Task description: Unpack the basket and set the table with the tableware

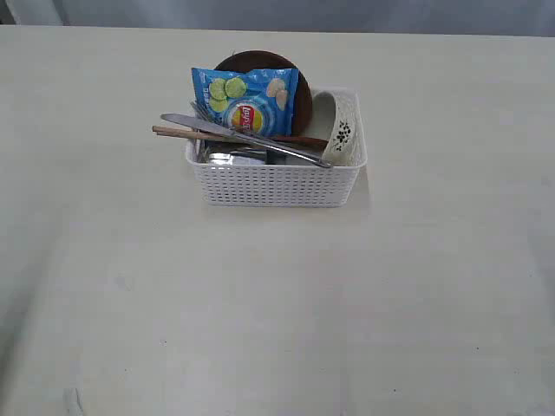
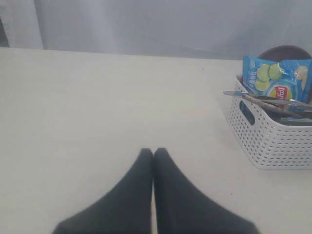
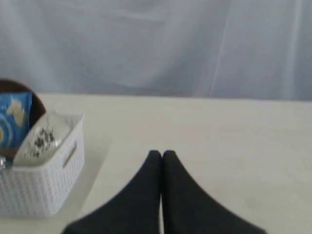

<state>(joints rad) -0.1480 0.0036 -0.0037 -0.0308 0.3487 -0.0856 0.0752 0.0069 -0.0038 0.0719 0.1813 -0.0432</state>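
The white lattice basket [image 1: 276, 184] stands on the cream table [image 1: 277, 312], a little behind its middle. Inside lean a dark-brown plate [image 1: 260, 61], a blue chip bag [image 1: 245, 100] and a cream bowl with black floral marks [image 1: 341, 130]. A steel knife [image 1: 243, 137] and brown chopsticks [image 1: 186, 133] lie across the rim; a steel cup [image 1: 232, 158] shows under them. Neither arm appears in the exterior view. My left gripper [image 2: 153, 152] is shut and empty over bare table, with the basket [image 2: 270, 139] off to one side. My right gripper [image 3: 162, 155] is shut and empty, apart from the basket [image 3: 41, 187].
A pale curtain [image 3: 156, 44] hangs behind the table's far edge. Bare tabletop surrounds the basket on all sides, with the widest stretch in front of it.
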